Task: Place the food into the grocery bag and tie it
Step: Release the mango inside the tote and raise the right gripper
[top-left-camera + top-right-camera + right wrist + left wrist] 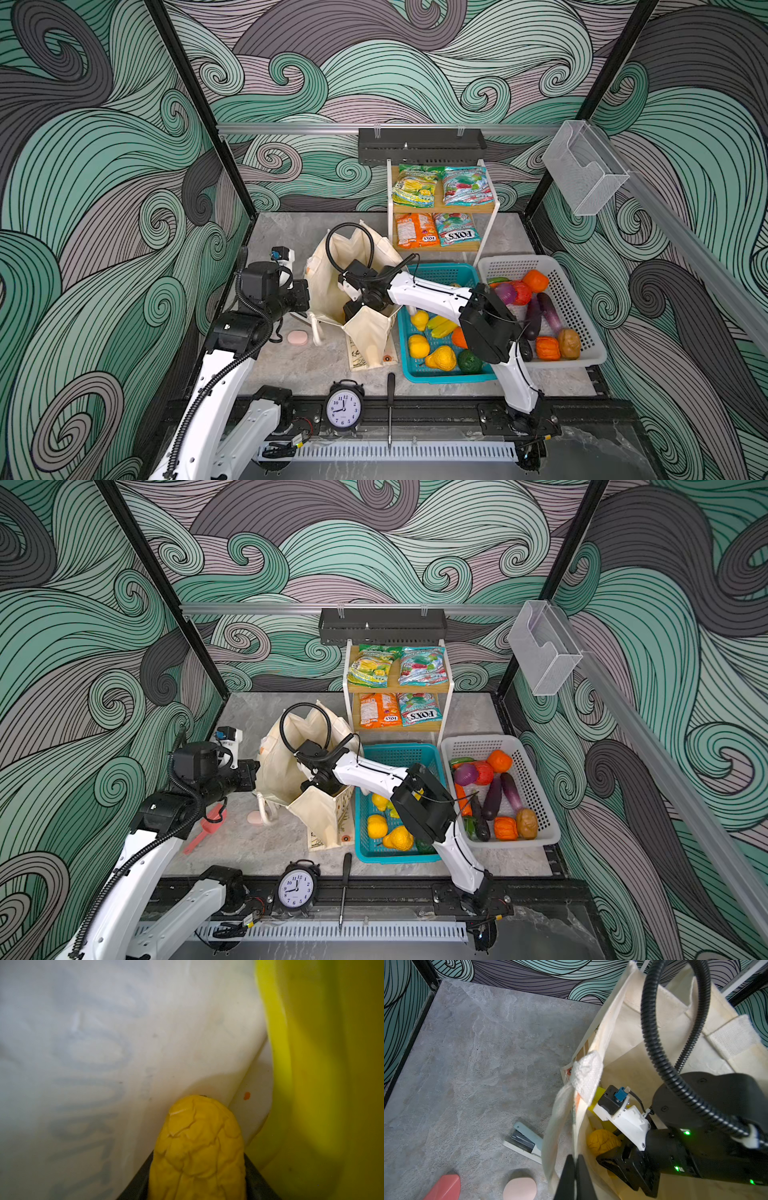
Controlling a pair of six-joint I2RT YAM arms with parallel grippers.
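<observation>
Grocery bag (328, 270): stands with its mouth open on the grey table (291, 232), mid-scene in both top views, just beside the teal basket (453, 272) and in front of the shelf (457, 208). Left gripper (575, 1174): fingers pressed together on the bag's left rim, with the cloth edge running in between them. A white cloth handle (588, 1076) lies folded over that rim. Right gripper (199, 1157): reaches down inside the bag, fingers part-way apart and clamped on either side of a wrinkled yellow fruit (199, 1126). The fruit sits low in the bag against the printed wall. Next to it in the bag is a smooth yellow-green thing (322, 1084), too close and blurred to name. Other food: yellow fruits (418, 345) in the teal basket, partly hidden by the right arm. A purple onion (505, 293) and mixed vegetables are in the white basket (561, 365). Four candy packets (415, 185) are on the shelf, two per level. On the table left of the bag: stapler (525, 1140), pink round pad (520, 1189), red item (444, 1188). At the front edge: clock (343, 409), screwdriver (390, 390).
</observation>
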